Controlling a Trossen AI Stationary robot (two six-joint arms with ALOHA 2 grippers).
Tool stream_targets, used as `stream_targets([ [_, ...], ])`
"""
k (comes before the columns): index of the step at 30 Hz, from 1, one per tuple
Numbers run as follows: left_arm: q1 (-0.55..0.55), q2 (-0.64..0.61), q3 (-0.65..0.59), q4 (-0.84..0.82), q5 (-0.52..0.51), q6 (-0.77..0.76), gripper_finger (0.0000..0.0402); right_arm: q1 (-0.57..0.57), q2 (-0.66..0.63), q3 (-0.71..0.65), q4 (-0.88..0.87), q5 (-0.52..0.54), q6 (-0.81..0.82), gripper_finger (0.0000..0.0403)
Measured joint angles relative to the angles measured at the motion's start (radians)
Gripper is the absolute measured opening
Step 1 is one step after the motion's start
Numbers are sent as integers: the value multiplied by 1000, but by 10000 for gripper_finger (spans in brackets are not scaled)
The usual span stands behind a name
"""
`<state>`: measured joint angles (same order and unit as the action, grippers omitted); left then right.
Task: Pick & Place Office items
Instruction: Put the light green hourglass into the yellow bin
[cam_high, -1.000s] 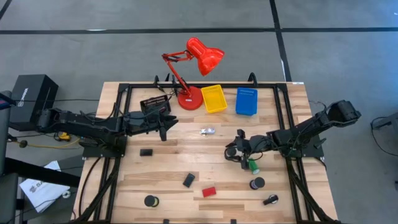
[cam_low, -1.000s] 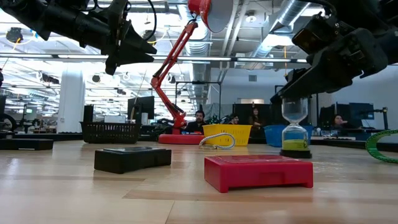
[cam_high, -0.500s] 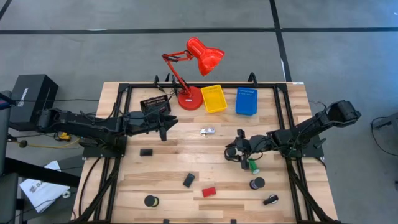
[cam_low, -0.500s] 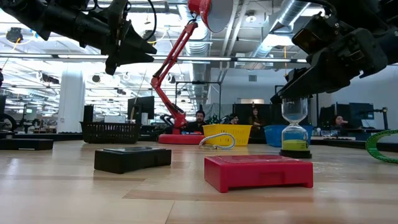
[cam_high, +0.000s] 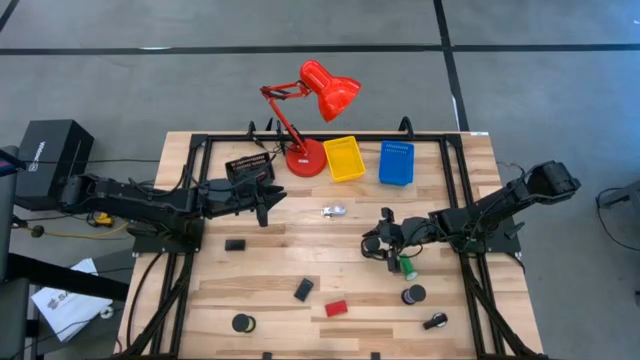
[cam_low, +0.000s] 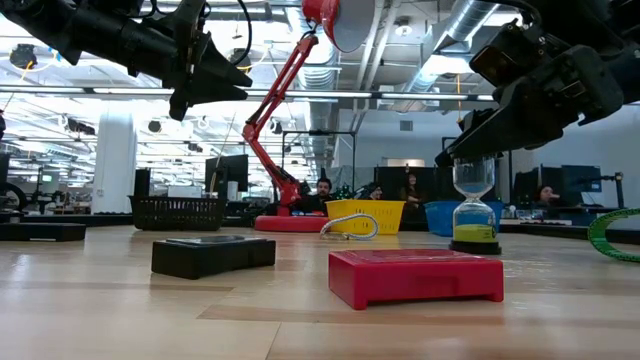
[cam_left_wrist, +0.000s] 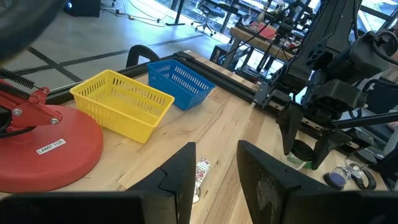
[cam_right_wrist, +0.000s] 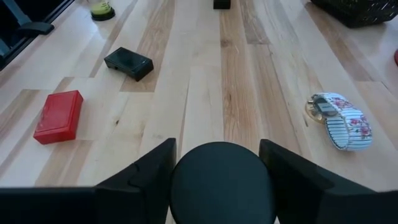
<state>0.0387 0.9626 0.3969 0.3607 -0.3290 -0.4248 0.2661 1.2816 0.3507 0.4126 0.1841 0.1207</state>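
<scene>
An hourglass (cam_low: 474, 205) with a black base and black top cap stands upright on the table, right of centre (cam_high: 407, 266). My right gripper (cam_high: 383, 245) (cam_right_wrist: 217, 146) is at its top, shut on the cap. My left gripper (cam_high: 270, 203) (cam_left_wrist: 217, 168) hangs in the air left of centre with a narrow gap between its fingers, holding nothing. Lying flat on the table are a red block (cam_high: 336, 308), two black blocks (cam_high: 303, 290) (cam_high: 235, 243) and a silvery flowered wristwatch (cam_high: 333, 211); other hourglasses with black caps stand upright. My right gripper pinches the hourglass's black round top cap (cam_right_wrist: 222, 186) between its two fingers (cam_right_wrist: 152, 171), one on each side of the cap. It comes from the table's right, slanting down. The hourglass stays upright with its black base (cam_low: 474, 240) on the table.
A red desk lamp (cam_high: 303, 160) stands at the far edge, with a black basket (cam_high: 248, 170) to its left and a yellow tray (cam_high: 345, 158) and a blue tray (cam_high: 396, 163) to its right. A small dark object lies near the near right corner. People sit in the room beyond the table.
</scene>
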Motion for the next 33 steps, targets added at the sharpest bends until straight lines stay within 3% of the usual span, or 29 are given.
stream_targets([
  [18,0,0,0,0,0,0,112,-1,0,0,0,1,-11,208],
  [23,0,0,0,0,0,0,112,-1,0,0,17,80,-30,207],
  [33,0,0,0,5,0,-2,112,-23,0,0,100,84,-27,206],
])
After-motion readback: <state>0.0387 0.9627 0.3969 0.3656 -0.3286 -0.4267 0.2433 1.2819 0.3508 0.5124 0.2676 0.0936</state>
